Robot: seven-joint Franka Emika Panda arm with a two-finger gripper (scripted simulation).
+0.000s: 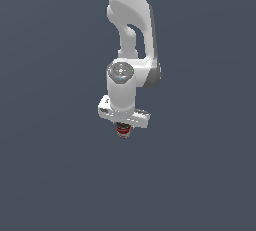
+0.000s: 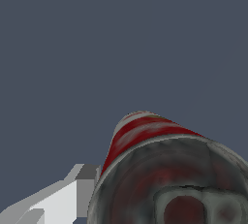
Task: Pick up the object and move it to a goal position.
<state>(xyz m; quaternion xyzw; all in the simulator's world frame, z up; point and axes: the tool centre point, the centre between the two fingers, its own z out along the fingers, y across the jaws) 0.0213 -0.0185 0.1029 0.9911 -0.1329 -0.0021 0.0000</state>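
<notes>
The object (image 1: 123,131) is a tiny can with a red band, showing just under the white hand of my gripper (image 1: 123,125) in the middle of the exterior view. The hand covers the can's upper part and hides the fingers there. In the wrist view the object (image 2: 160,169) fills the lower right of the frame near the camera, its dark grey rimmed end toward the lens and its red and white side running away from it. One pale finger (image 2: 72,191) lies against the can's side; the other finger is out of frame. The jaws look shut on the can.
A flat, plain dark blue-grey surface (image 1: 50,175) fills both views around the arm. The arm's white links (image 1: 131,20) reach down from the upper edge of the exterior view. No goal marker or other object shows.
</notes>
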